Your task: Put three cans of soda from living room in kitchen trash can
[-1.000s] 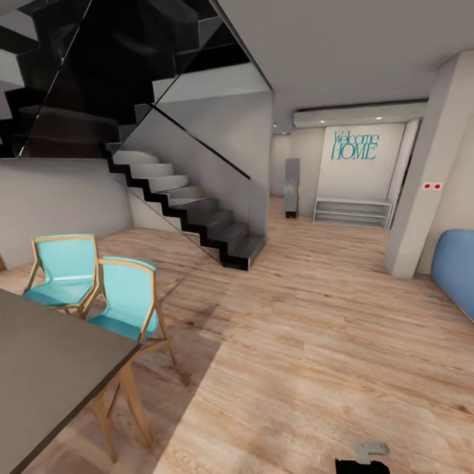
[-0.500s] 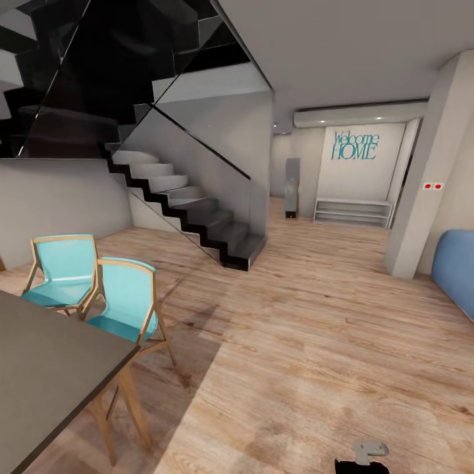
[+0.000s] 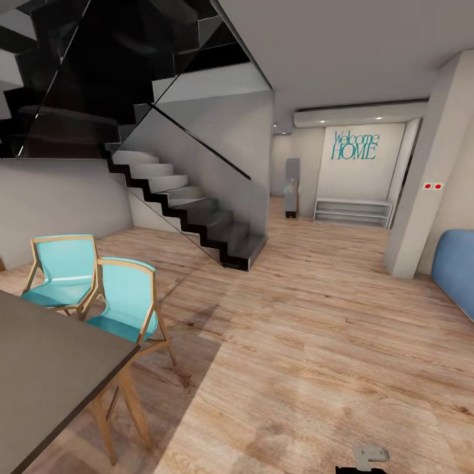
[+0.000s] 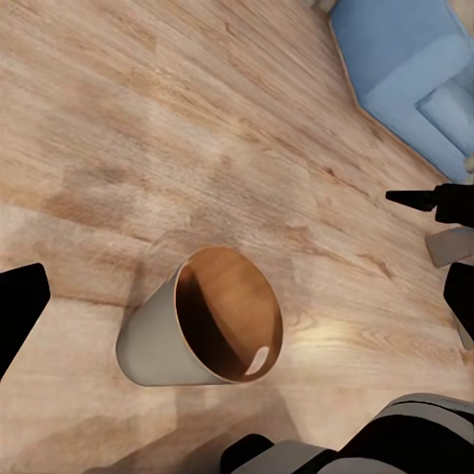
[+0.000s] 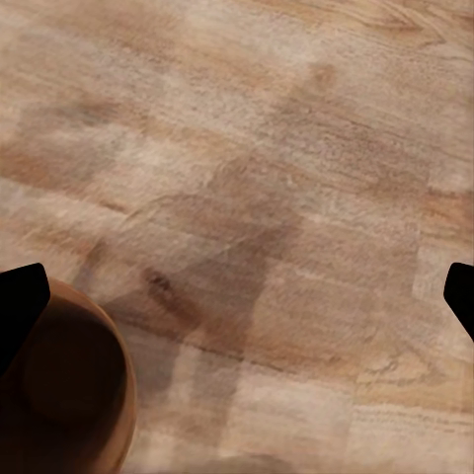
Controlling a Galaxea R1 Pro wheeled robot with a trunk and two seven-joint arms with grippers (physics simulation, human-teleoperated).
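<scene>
Tash can (image 4: 202, 331): standing on the light wood floor (image 4: 178, 128), appearing tilted from the left wrist camera, showing a pale grey outside and a glossy copper-brown inside; nothing readable inside apart from a small pale glint near the rim.
Tash can versus left gripper (image 4: 237, 296): lying between the two dark fingertips, one at each side edge of the left wrist view, touching neither; sitting below the gripper, well apart from both fingers.
Left gripper state: standing wide, fingertips far apart, gripping nothing.
Tash can versus right gripper (image 5: 237, 296): peeking in as a dark copper-brown curve (image 5: 69, 395) at a corner of the right wrist view, just beside one fingertip (image 5: 20, 306), off to that side rather than between the fingers.
Right gripper state: spreading wide, fingertips at opposite edges, closing on nothing but bare floor with a soft shadow across it.
Blue seat (image 4: 410, 69): resting on the floor beyond the bin in the left wrist view, well apart from it.
Head view: looking across the wood floor toward a dark staircase (image 3: 191, 210), two turquoise chairs (image 3: 125, 299) beside a dark table (image 3: 46, 382), and teal "Welcome HOME" lettering (image 3: 355, 146) on the far wall.
Robot part: showing as a grey and black piece (image 3: 368, 457) at the bottom edge of the head view.
</scene>
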